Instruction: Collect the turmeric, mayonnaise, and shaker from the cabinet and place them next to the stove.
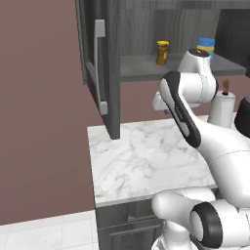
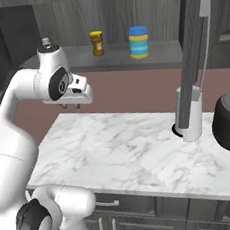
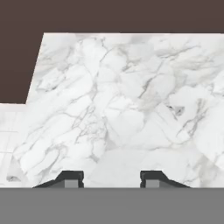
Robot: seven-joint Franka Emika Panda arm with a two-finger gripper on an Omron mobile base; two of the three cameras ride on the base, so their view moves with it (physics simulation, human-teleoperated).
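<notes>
The robot's pincer (image 3: 112,179) hangs over the bare marble worktop (image 2: 141,149), pointing down with nothing between its fingertips (image 3: 70,178); they stand apart by a visible gap, so the pincer is open and empty. Beyond it, the cabinet (image 1: 105,73) stands with its door swung wide, the pale bar handle facing the room. On the shelf inside, the turmeric (image 2: 97,43) and the mayonnaise (image 2: 138,42) stand upright, near each other but apart, well back from the shelf's front edge. At the shelf's left end in the right base view, a small pale cap that may be the shaker (image 2: 45,42) peeks above the arm's joint; it is too hidden to be sure.

Both jars look rigid, smooth-sided and light, likely slippery under hard fingers and apt to topple if nudged high. The safest hold appears to be across the body below the lid, approached level from the front. The shaker, smaller and narrower, would probably need the finest centring of the three.
</notes>
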